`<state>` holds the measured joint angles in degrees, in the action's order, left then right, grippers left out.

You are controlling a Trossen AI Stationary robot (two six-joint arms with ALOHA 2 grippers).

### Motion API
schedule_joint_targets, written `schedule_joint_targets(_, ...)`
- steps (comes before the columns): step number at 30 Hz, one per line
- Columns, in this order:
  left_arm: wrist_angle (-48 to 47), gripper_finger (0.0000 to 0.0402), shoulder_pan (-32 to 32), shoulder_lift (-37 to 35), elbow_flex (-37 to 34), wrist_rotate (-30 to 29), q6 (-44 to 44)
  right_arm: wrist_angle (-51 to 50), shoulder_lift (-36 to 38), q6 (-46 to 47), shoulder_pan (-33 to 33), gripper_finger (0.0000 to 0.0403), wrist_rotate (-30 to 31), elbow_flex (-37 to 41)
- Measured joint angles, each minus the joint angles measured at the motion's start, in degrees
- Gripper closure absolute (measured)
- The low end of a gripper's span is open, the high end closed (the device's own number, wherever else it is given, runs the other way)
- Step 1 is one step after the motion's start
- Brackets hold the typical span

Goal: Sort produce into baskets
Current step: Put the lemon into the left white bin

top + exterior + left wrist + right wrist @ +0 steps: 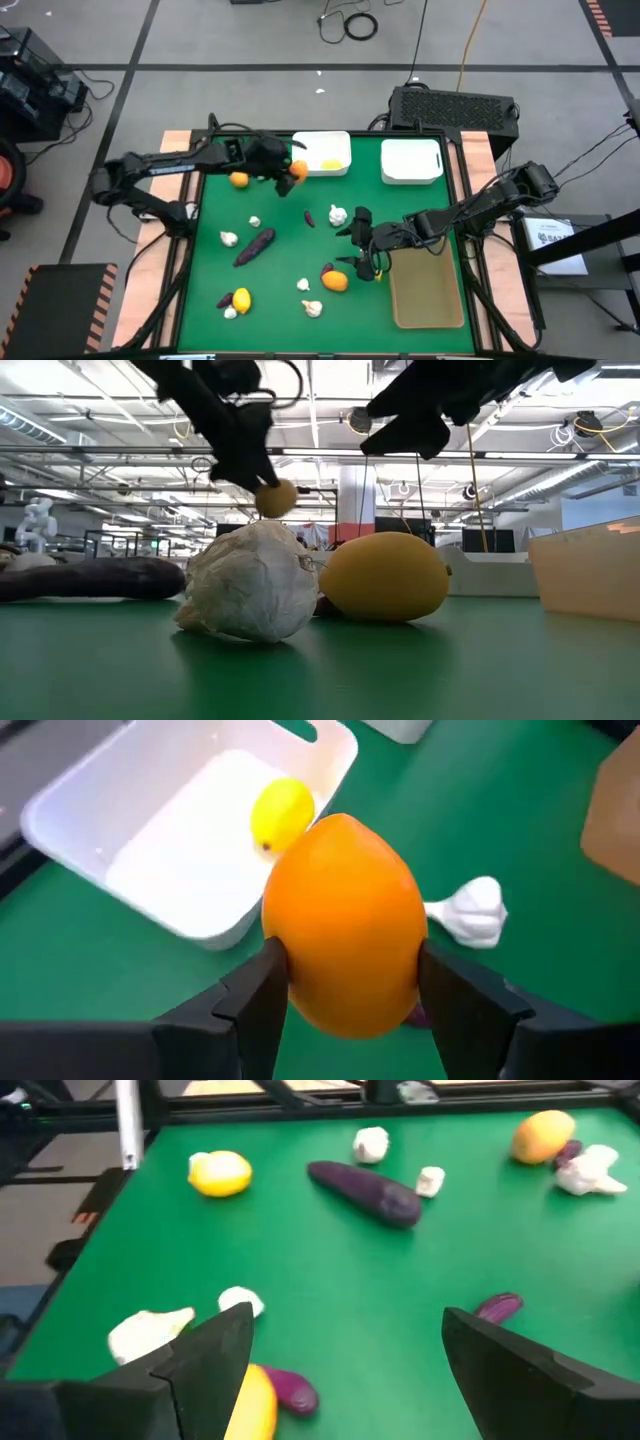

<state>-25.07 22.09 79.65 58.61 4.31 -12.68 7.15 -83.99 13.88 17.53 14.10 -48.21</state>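
Note:
My left gripper (pixel 289 175) is shut on an orange fruit (pixel 345 925), held in the air beside the near corner of a white bin (pixel 322 153) that holds one yellow fruit (pixel 282 810). My right gripper (pixel 353 246) is open and empty, high over the green mat left of the tan tray (pixel 428 290). An orange fruit (pixel 336 282) and a purple piece (pixel 327 269) lie just on its near side. The long purple piece (pixel 254 246), several garlic bulbs such as one (pixel 338 214), and other fruits lie loose on the mat. My left gripper pinches the orange fruit's two opposite sides (pixel 285 970) between its two fingers (pixel 455 1005). The fruit is lifted clear of the table; in the low view it (pixel 276 498) hangs below the fingers.
A second white bin (pixel 411 160) stands at the far right, with a black grilled box (pixel 455 105) behind it. Another orange fruit (pixel 238 179) lies by the left arm. A yellow fruit (pixel 241 299) and a garlic bulb (pixel 312 308) lie near the front edge.

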Motion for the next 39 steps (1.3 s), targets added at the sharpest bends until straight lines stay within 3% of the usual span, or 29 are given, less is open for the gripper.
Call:
schedule_joint_targets(7,0.8,0.0194,1.6,9.5,7.9,0.9,4.6,-3.1,1.4,-0.9,-0.6,0.0089,1.9,0.0)
schedule_joint_targets(14,0.7,0.0194,3.1,18.0,17.2,-1.4,9.1,-12.7,4.1,2.9,-0.7,0.0089,11.1,0.0)
schedule_joint_targets(21,0.1,0.0194,6.0,24.2,21.6,-1.6,9.1,-14.9,4.5,4.3,-0.7,0.0089,11.5,0.0)
schedule_joint_targets(34,-2.8,0.011,8.5,25.3,23.3,-1.4,10.4,-15.8,4.5,3.5,-0.7,0.0089,11.4,0.0)
schedule_joint_targets(39,-15.6,0.0107,9.6,25.3,30.3,-1.6,10.2,-15.7,4.5,3.5,-0.7,0.0089,11.4,0.0)
